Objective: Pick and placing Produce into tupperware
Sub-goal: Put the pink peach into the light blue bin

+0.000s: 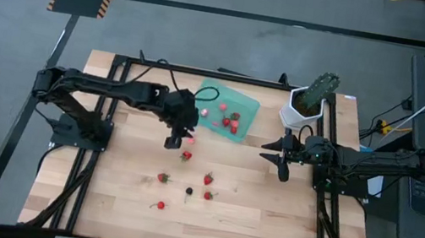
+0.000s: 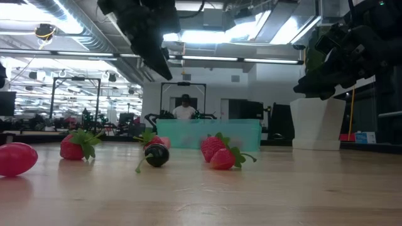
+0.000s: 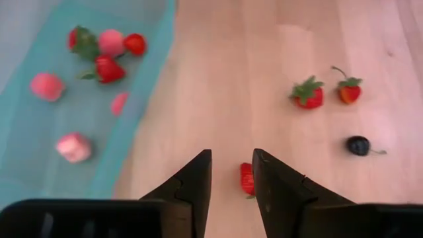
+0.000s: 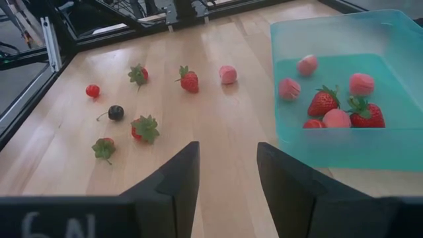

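Your light wooden slatted table carries the shallow translucent teal plastic tupperware at its far middle, already holding several red and pale pink berries. The dark right gripper waits right of it, fingers apart and empty. The dark left gripper hangs just near of the container, fingers apart (though not widely) and empty, over a small red strawberry on the wood. You look to be at the pick: lower, straddle it, then close. A tiny blackish berry and other loose pieces lie nearer.
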